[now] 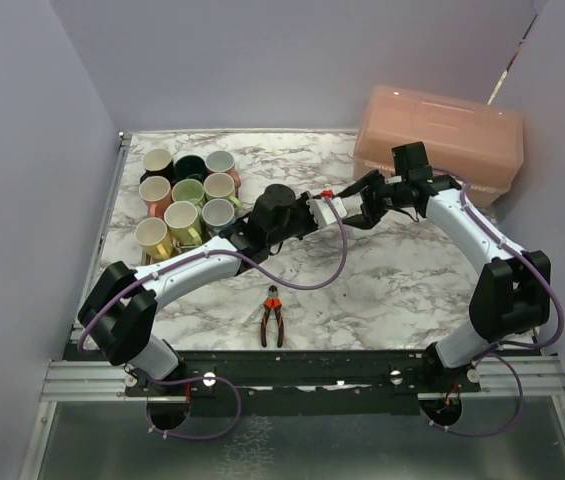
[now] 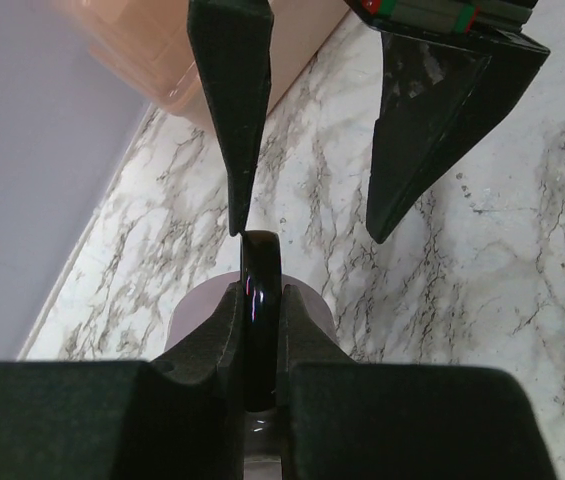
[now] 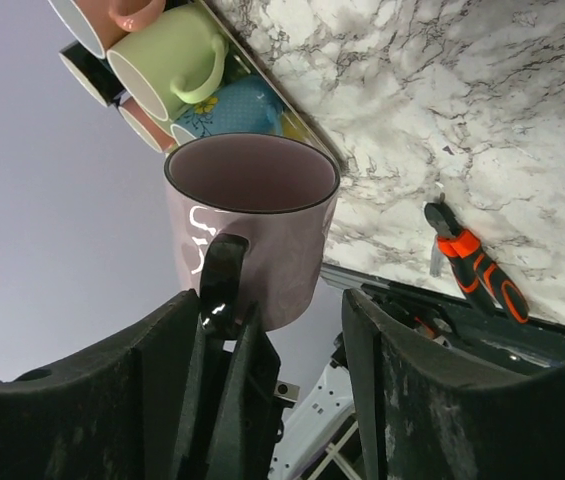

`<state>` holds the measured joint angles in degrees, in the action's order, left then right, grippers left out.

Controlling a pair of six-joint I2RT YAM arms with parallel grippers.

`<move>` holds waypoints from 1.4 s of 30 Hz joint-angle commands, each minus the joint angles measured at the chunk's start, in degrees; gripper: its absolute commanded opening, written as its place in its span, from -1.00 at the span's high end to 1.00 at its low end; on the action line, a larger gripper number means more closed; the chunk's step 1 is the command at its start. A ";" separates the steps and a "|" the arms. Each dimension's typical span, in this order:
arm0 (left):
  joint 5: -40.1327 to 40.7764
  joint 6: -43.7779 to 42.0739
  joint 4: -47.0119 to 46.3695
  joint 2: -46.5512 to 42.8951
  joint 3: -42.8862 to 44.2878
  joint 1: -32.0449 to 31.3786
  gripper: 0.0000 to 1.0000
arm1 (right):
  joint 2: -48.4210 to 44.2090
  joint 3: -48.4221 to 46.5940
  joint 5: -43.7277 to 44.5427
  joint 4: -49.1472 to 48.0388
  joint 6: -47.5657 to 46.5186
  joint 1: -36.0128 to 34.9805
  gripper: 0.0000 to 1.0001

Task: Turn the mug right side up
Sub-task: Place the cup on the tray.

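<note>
Left gripper (image 2: 260,335), jaws clamped on black handle (image 2: 260,262) of pink mug (image 3: 252,225); right gripper (image 3: 272,310), jaws wide apart, close around same mug.

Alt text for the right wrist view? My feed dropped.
A dark-rimmed pink mug is held by its handle in the shut left gripper, between the right gripper's open fingers. Behind lie more mugs and red-handled pliers on the marble table.

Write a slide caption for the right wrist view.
Open right gripper frames a pink mug held by its black handle in the left gripper.
</note>
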<state>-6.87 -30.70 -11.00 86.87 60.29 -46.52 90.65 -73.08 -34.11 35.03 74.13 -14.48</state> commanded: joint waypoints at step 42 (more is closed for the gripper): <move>0.08 3.87 -2.80 1.81 2.21 -0.92 0.18 | 0.64 -4.09 13.18 -12.72 1.40 -5.04 0.99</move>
<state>-7.22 -33.06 -11.70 88.47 60.75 -46.85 95.31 -76.75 -25.65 30.24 77.69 -19.09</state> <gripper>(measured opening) 0.287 0.167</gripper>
